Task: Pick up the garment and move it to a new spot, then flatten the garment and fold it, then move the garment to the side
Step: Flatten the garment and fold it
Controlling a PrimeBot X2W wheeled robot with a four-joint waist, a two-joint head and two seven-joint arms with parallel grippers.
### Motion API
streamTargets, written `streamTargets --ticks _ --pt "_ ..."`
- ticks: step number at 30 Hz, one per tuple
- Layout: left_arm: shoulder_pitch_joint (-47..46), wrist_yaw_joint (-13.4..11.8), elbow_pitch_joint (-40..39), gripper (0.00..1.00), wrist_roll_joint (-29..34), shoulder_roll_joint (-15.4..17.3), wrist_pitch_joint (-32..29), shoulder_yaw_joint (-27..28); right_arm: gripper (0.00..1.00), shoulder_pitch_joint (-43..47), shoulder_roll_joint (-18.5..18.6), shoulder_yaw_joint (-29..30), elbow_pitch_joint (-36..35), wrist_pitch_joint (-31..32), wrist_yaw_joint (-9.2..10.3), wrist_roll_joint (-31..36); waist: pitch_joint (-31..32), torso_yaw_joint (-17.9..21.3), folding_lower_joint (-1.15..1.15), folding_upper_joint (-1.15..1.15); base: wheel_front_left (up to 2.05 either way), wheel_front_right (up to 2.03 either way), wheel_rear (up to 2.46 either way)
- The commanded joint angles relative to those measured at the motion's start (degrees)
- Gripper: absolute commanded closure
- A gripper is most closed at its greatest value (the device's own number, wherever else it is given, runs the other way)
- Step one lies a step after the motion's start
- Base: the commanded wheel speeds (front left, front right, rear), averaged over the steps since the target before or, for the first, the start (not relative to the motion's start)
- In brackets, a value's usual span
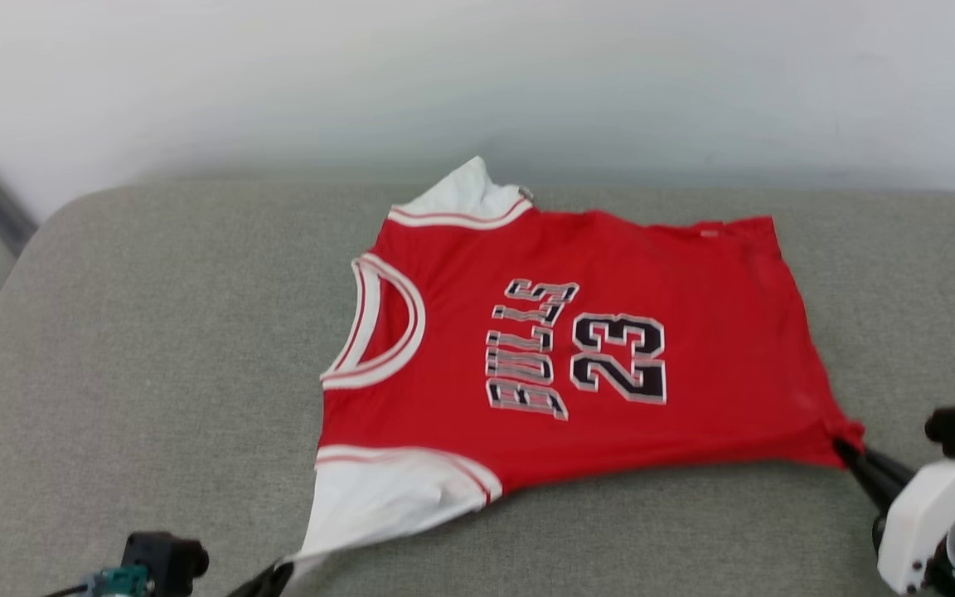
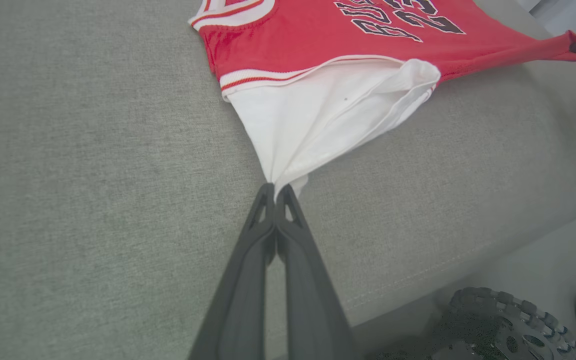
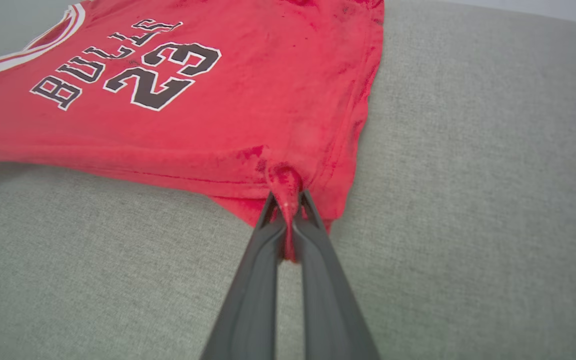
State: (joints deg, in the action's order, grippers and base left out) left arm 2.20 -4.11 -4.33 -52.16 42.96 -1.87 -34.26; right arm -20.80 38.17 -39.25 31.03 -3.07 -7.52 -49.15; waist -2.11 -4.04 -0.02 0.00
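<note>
Garment (image 1: pixel 577 348) between clamped grippers: left gripper (image 2: pixel 274 187) on sleeve (image 2: pixel 318 115), right gripper (image 3: pixel 286 197) on hem (image 3: pixel 318 165).

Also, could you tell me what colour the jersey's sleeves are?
White, with red-striped trim; the sleeve shows best in the left wrist view.

Black white-outlined word "BULLS" on the front of the red jersey shirt with white short sleeves (image 1: pixel 577 348), centre of the head view, black white-outlined number "23" just beside it, both turned sideways
</note>
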Motion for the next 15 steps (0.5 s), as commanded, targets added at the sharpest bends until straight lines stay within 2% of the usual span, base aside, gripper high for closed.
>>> streamTargets --ticks 1,6,10,15 --pt "2.1 -0.6 -1.3 1.00 -0.7 1.0 -0.3 0.0 1.00 2.6 0.6 0.8 -1.3 0.6 0.06 -1.5 1.2 0.6 0.02 0.00 0.00 0.00 0.00" --pt "8.3 -1.4 -5.1 1.00 -4.3 2.8 -1.7 -0.4 1.00 10.1 2.2 3.4 -4.7 2.2 0.06 -3.5 2.7 1.4 0.02 0.00 0.00 0.00 0.00" --pt "12.2 -0.8 -7.6 1.00 -6.7 5.0 -3.9 -1.3 1.00 16.1 3.2 5.7 -8.8 4.7 0.06 -6.2 3.0 1.9 0.02 0.00 0.00 0.00 0.00" --pt "14.6 0.4 -9.9 1.00 -8.3 7.7 -5.5 -1.6 1.00 21.7 4.0 8.6 -13.1 7.2 0.05 -6.3 2.6 2.3 0.02 0.00 0.00 0.00 0.00"
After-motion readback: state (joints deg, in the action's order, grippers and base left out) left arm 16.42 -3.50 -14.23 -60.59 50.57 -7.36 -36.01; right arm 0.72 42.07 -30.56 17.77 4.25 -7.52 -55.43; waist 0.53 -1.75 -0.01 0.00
